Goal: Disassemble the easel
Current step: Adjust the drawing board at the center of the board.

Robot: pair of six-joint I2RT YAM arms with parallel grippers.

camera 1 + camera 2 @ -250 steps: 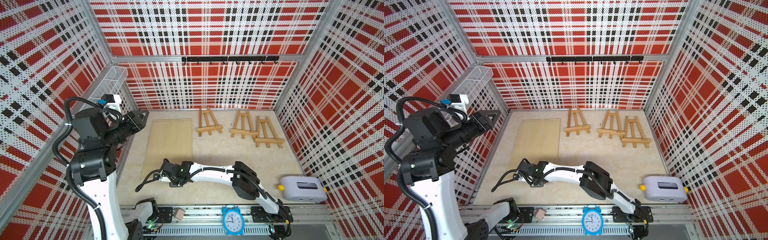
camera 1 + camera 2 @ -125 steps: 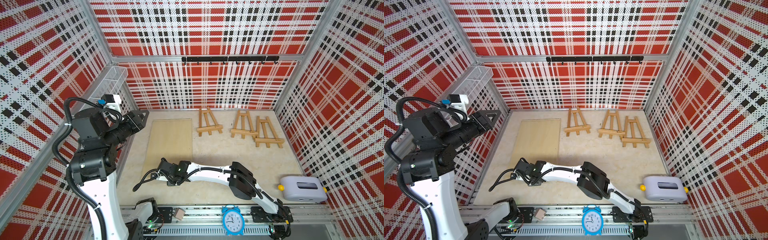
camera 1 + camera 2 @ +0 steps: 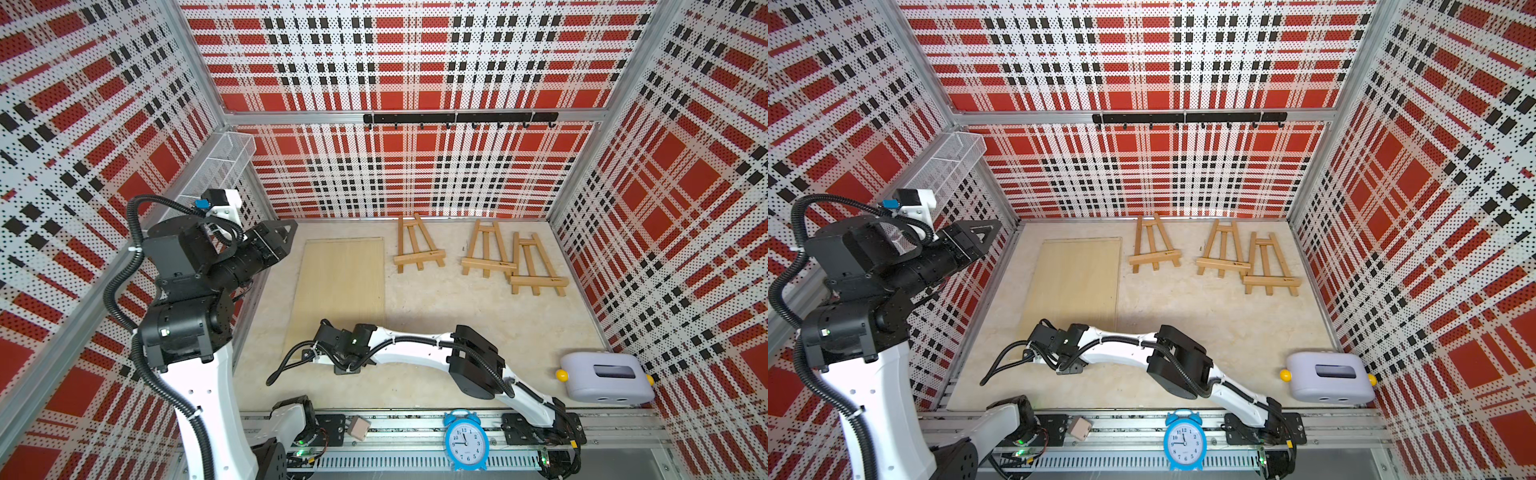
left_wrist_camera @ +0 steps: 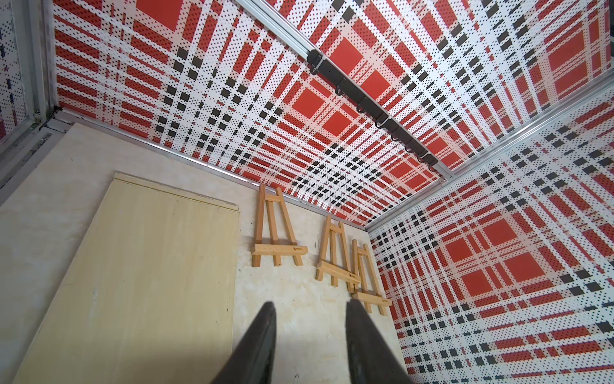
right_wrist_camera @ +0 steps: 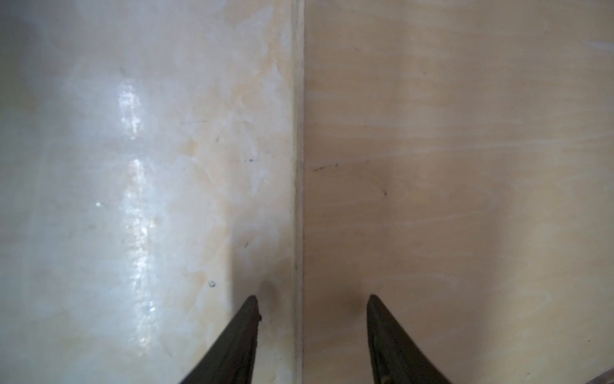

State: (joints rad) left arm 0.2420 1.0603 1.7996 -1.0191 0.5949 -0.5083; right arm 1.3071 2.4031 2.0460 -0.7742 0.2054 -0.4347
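Three easels (image 3: 417, 245) lie flat beside the wooden board (image 3: 340, 291) in both top views. Each looks whole, and the two farthest from the board are touching. I judge the disassembly barely begun.

Left wrist view: the left gripper (image 4: 310, 306) hangs high off the board, jaws partly apart and empty.

Right wrist view: the right gripper (image 5: 312, 299) sits low over the board's edge, jaws apart, holding nothing.

left pincer (image 4: 311, 302) held high on a raised arm, jaws apart, empty; right pincer (image 5: 313, 296) low, arm outstretched, jaws apart, empty.
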